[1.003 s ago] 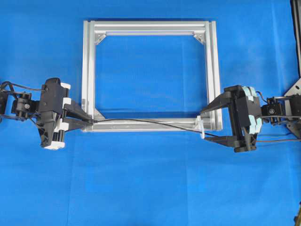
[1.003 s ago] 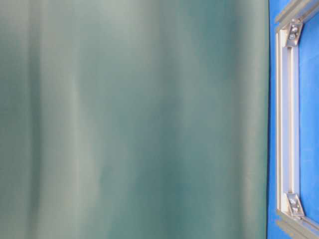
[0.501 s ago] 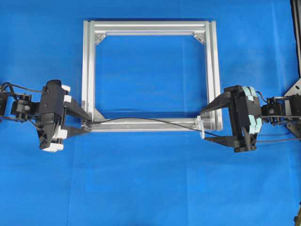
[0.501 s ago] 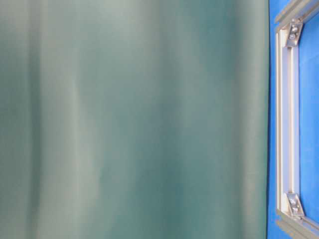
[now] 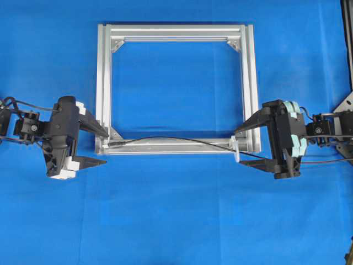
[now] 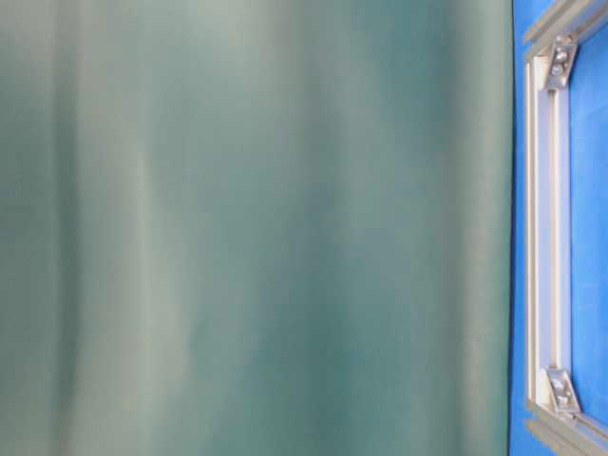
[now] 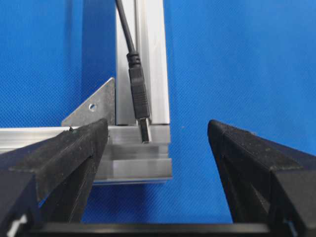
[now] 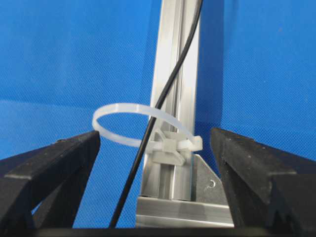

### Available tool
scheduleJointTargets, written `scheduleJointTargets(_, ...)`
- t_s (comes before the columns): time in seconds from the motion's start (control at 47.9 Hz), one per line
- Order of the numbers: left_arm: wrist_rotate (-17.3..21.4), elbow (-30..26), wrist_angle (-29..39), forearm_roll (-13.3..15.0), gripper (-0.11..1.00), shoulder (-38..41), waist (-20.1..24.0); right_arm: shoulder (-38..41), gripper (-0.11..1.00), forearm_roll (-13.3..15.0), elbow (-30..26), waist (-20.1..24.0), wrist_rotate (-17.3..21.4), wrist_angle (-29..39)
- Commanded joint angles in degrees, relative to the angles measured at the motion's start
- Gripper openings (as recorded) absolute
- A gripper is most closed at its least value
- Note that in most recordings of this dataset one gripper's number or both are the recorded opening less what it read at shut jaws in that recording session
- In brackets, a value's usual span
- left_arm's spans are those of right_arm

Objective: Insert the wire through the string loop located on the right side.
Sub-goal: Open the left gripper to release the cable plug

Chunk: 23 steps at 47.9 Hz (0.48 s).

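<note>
Right tool (image 8: 155,148) nearest: jaws wide, holding nothing, straddling string loop (image 8: 143,123) at frame (image 5: 176,146) corner. I see wire (image 8: 168,89) running through loop, long axis along near rail toward left. Plug end lies on rail between gaping, empty left tool (image 7: 158,143) fingers. Both arms low, tools roughly level, facing each other. I judge threading done.

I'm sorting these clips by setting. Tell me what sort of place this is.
Most likely a robotics lab test bench, not a home or factory floor. A bare aluminium frame lies on a plain blue cloth, two robot grippers, left and right, flank it, and a green curtain screens one side.
</note>
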<state>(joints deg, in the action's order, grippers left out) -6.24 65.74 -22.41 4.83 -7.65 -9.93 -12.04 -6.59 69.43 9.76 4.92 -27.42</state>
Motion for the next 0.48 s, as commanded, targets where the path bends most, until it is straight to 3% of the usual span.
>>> scheduleJointTargets(0.0, 0.2, -1.6, 0.4, 0.0, 0.79, -1.9, 0.1, -2.4, 0.88, -0.1, -1.8, 0.1, 0.1, 2.3)
scheduleJointTargets(0.46, 0.4, -8.8, 7.3, 0.1, 0.78, -9.8, 0.2, -17.2, 0.88, 0.1, -6.2, -0.4, -0.4, 17.9)
